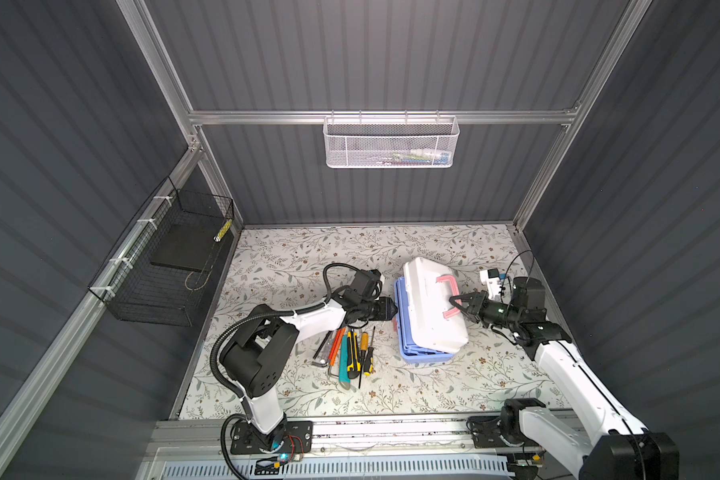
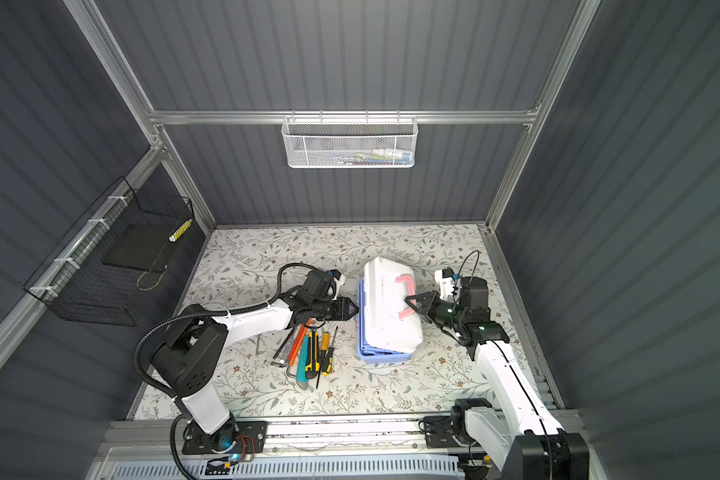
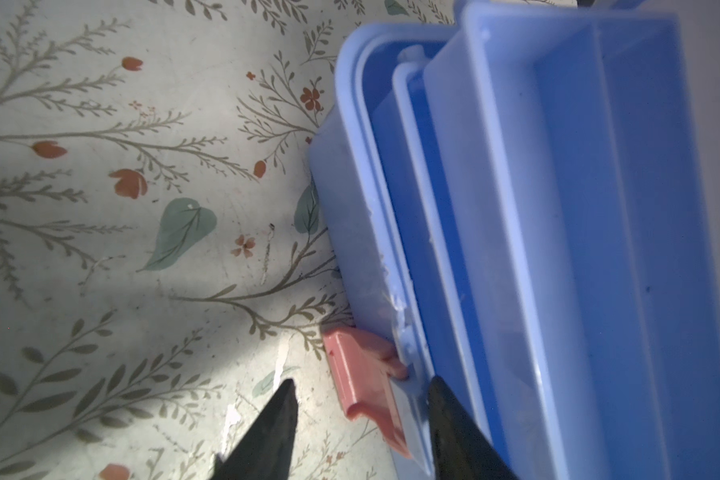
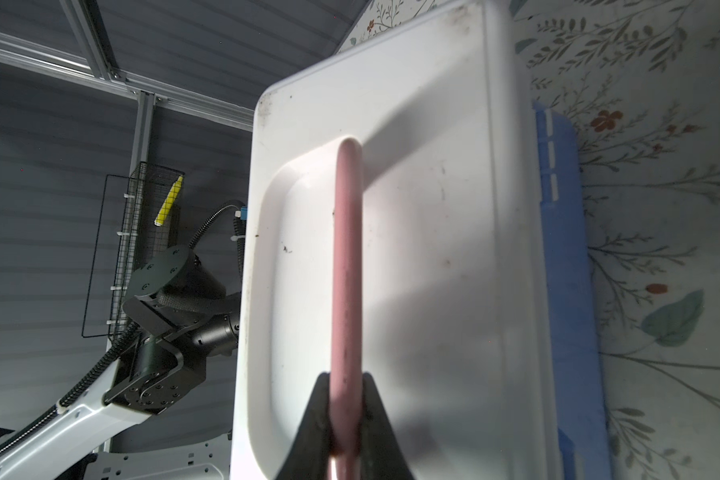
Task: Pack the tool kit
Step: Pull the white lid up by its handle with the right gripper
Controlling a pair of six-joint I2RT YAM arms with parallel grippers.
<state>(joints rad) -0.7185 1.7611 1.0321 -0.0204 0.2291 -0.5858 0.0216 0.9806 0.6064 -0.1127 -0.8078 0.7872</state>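
1. Tools [image 1: 352, 351], lower centre-left in both top views, lay loose on the table [image 1: 292, 257]; none was packed.
2. Left gripper [image 3: 360, 380], centre: jaws stood partly apart, astride the latch [image 3: 350, 365] and the rim of the base [image 3: 341, 187], clamping neither.
3. Box [image 1: 422, 332], right of centre: lid [image 1: 429, 316] sat tilted above the base; the tray [image 3: 599, 208] looked empty.
4. Right gripper [image 4: 346, 382]: jaws were clamped on the handle [image 4: 346, 257], apparently raising the lid.

White links [image 1: 314, 322] join black joints [image 1: 258, 357] and fingers [image 3: 269, 432]
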